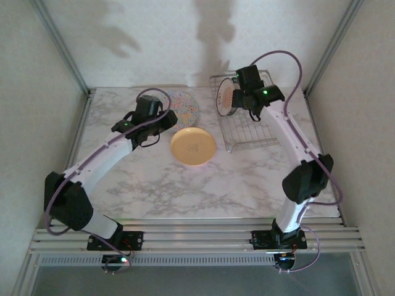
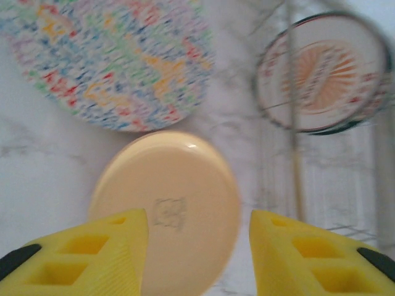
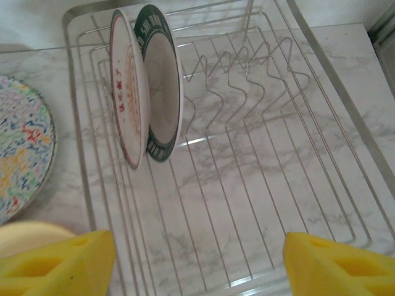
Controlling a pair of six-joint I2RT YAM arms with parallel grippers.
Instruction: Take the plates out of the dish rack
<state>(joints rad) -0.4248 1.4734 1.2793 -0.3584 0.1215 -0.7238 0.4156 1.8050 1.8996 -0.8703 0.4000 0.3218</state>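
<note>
Right gripper: spread wide and empty, it hovered over the near part of the dish rack, with bare wire grid between its yellow fingers.
Left gripper: only partly open and holding nothing, it was poised above the yellow plate; no contact could be made out.
Step in hand: judged to be the approach for the next pick from the rack, with the right arm lined up for it.
Rack contents: 2 plates stood on edge at the left end, and every other wire slot was bare.
Plates in the rack: a white plate with an orange motif stood on the outer side, with a dark-rimmed plate pressed close beside it. Both were nearly upright and leaned slightly.
Plates out of the rack: 2. The floral plate lay flat on the marble table just left of the rack. The yellow plate lay flat on the near side of it. Whether their rims touched could not be told.
Next move: it probably called for the right gripper to swing left, take 1 upper rim only, and lift that plate straight up out of its slot without dragging its neighbour.
Progress: roughly half done, going by the plates visible.
</note>
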